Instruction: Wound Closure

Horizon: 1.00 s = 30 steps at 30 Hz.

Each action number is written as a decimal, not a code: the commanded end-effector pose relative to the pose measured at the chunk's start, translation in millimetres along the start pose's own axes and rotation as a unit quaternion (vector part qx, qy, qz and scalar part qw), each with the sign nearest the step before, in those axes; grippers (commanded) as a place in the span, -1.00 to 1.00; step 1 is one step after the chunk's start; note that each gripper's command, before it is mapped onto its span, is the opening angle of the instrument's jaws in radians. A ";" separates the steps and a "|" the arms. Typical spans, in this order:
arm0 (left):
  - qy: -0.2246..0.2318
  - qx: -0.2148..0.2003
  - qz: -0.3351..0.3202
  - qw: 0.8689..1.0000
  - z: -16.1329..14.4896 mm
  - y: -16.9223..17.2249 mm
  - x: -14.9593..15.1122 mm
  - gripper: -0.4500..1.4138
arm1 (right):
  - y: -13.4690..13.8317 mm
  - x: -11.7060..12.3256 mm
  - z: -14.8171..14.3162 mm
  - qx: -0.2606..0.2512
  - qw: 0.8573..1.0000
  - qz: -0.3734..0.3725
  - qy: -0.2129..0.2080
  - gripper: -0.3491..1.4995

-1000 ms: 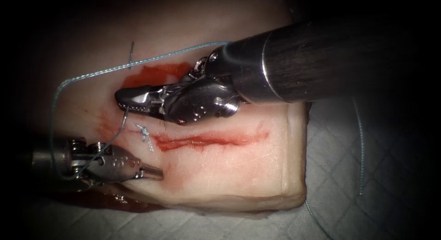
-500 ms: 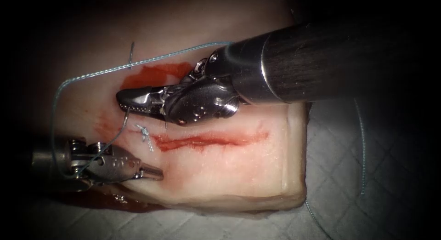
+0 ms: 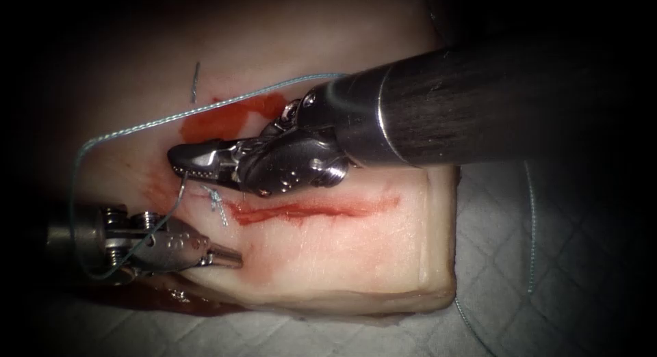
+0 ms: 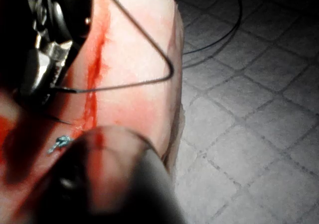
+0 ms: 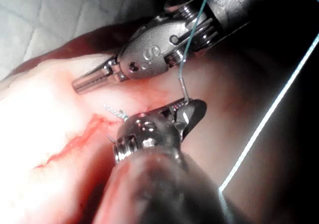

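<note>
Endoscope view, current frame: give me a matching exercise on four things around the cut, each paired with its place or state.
Things:
1. left tool
2. right tool
3. knot
4. red fluid

Places or states:
a. at the left end of the cut, on the tissue
b. jaws shut on the needle near its thread end; whether its tip is in the tissue cannot be told
c. pooled on the tissue under the thread
d. jaws shut, holding nothing

Pairs: 1-d, 2-b, 3-a, 4-c
</note>
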State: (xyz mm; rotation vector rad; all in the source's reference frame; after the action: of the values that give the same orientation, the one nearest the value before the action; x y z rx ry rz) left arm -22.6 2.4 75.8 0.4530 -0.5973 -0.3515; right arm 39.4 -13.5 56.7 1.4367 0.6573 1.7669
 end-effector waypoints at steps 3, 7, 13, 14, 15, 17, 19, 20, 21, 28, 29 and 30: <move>0.000 0.000 0.000 1.000 0.7 0.0 -0.2 -0.96 | -0.3 0.2 0.9 -0.002 1.000 -0.013 -0.001 -1.00; 0.000 0.000 0.000 1.000 0.7 0.0 -0.2 -0.96 | -0.4 0.2 0.9 -0.011 1.000 -0.027 -0.001 -1.00; 0.000 0.000 0.000 1.000 0.7 0.0 -0.2 -0.96 | -0.4 0.3 0.9 -0.021 0.999 -0.041 -0.001 -1.00; 0.000 0.000 0.000 1.000 0.8 0.0 -0.2 -0.96 | -0.4 0.3 0.9 -0.021 0.999 -0.041 -0.001 -1.00; 0.000 0.000 0.000 1.000 0.8 0.0 -0.2 -0.96 | -0.4 0.3 0.9 -0.023 0.999 -0.041 -0.001 -1.00; 0.000 0.000 0.000 1.000 0.8 0.0 -0.2 -0.96 | -0.4 0.4 0.8 -0.024 0.999 -0.044 -0.001 -1.00; 0.000 0.000 0.000 1.000 0.8 0.0 -0.2 -0.96 | -0.1 0.7 0.7 -0.027 0.999 -0.045 -0.001 -1.00; 0.000 0.000 0.000 1.000 0.8 0.0 -0.2 -0.96 | 0.0 0.8 0.7 -0.029 0.999 -0.045 -0.001 -1.00; 0.000 0.000 0.000 1.000 0.8 0.0 -0.2 -0.96 | 0.1 1.0 0.6 -0.029 0.999 -0.046 -0.001 -1.00; 0.000 0.001 0.000 1.000 0.7 0.1 -0.2 -0.93 | 0.5 1.8 0.2 -0.023 0.999 -0.044 -0.002 -1.00; 0.000 0.001 0.000 1.000 0.7 0.1 -0.2 -0.93 | 0.6 2.0 0.1 -0.020 0.999 -0.041 -0.002 -1.00; 0.000 0.001 0.000 1.000 0.7 0.1 -0.2 -0.93 | 0.7 2.2 0.0 -0.020 0.999 -0.039 -0.002 -1.00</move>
State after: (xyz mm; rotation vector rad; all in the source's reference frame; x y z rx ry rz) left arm -22.7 2.5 75.7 0.4552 -0.5985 -0.3509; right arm 38.2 -12.5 58.1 1.3644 0.6568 1.7049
